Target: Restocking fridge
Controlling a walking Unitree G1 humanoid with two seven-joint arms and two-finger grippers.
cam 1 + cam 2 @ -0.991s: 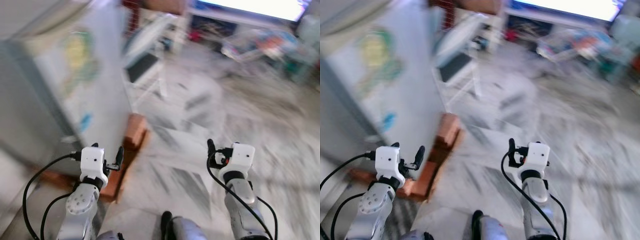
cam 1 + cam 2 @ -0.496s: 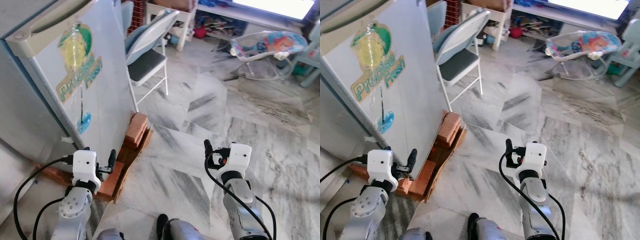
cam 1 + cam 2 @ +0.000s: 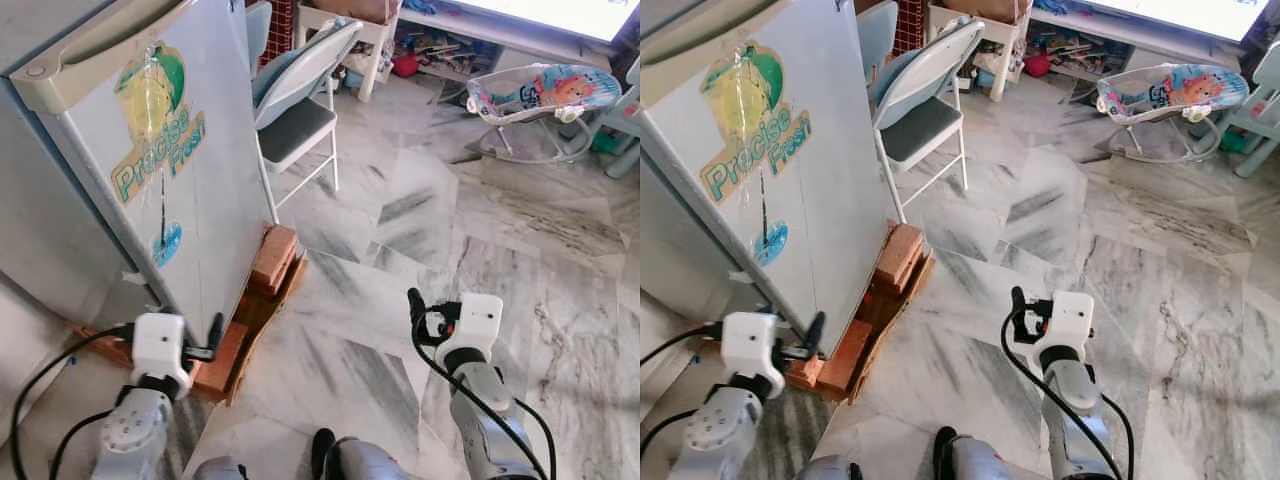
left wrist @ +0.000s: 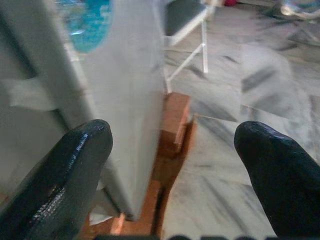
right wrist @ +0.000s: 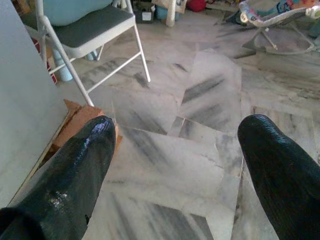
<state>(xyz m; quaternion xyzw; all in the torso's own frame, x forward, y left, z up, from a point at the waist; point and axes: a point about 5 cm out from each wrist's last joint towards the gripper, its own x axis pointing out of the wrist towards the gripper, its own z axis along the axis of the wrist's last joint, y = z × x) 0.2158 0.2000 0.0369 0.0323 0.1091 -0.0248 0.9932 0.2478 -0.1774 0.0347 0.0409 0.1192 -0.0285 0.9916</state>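
Plainly the approach is the step in hand: the robot stands at the corner of the fridge [image 3: 150, 170], a grey cabinet with a green and yellow sticker on its door, propped on bricks [image 3: 272, 262] and a wooden pallet at its foot. Both arms are raised in front of the body and carry nothing. The left gripper [image 4: 170, 150] hangs low, just beside the fridge's bottom corner, its two black fingers spread wide apart with the bricks and marble floor [image 3: 400, 220] showing between them. The right gripper [image 5: 185, 150] hovers over bare floor well away from the fridge, its fingers likewise spread and empty.

Next, I judge, the robot must reach for the door handle, since the stickered door and its handle, a pale strip along the top edge, face the camera. No groceries to stock can be made out near the fridge.

Beyond the fridge stands a folding chair [image 3: 295, 100], and farther off a baby bouncer [image 3: 530, 95]. Whether the door is open or shut cannot be told, and the fridge's top is cut off by the frame
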